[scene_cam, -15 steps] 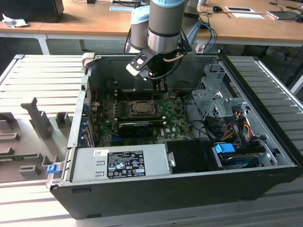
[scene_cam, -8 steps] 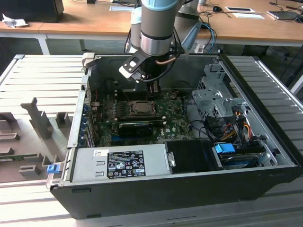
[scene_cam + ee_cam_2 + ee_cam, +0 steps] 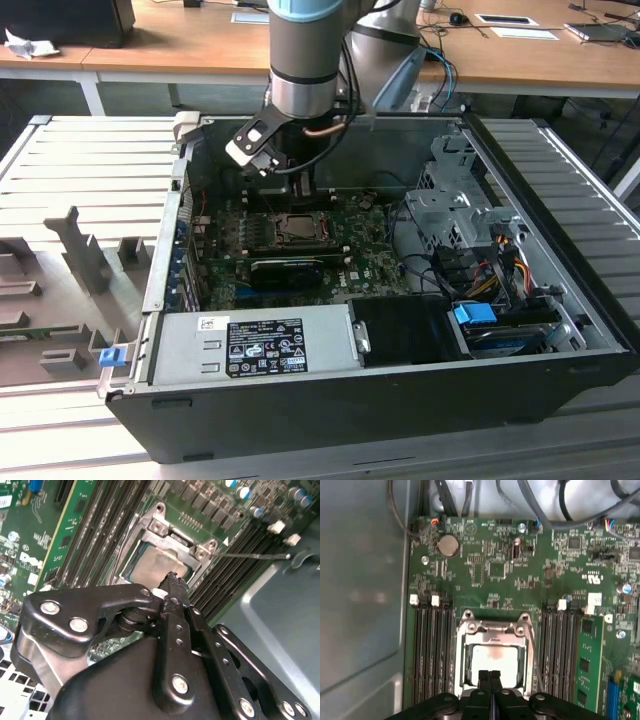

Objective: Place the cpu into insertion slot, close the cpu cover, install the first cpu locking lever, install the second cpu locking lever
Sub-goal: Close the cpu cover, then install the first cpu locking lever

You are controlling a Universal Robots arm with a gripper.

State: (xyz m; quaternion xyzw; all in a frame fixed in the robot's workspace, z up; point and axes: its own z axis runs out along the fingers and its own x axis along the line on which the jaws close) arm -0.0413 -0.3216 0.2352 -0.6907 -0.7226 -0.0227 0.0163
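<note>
The cpu [image 3: 495,661] lies flat in the insertion slot [image 3: 296,229], its dull grey top showing in both wrist views [image 3: 155,569]. The cpu cover [image 3: 492,629] is down over it, its silver frame ringing the chip [image 3: 165,530]. One thin locking lever [image 3: 250,556] sticks out sideways from the socket across the memory slots. My gripper [image 3: 490,676] hangs just above the socket's near edge, its two black fingers pressed together with nothing between them [image 3: 172,578]. In the exterior view the gripper [image 3: 300,190] is inside the open case, over the green motherboard [image 3: 370,262].
Black memory slots [image 3: 430,650] flank the socket on both sides. The grey case wall [image 3: 360,590] is close by. In the exterior view a power supply [image 3: 250,345], a drive cage [image 3: 450,210] and cable bundles [image 3: 490,265] crowd the case.
</note>
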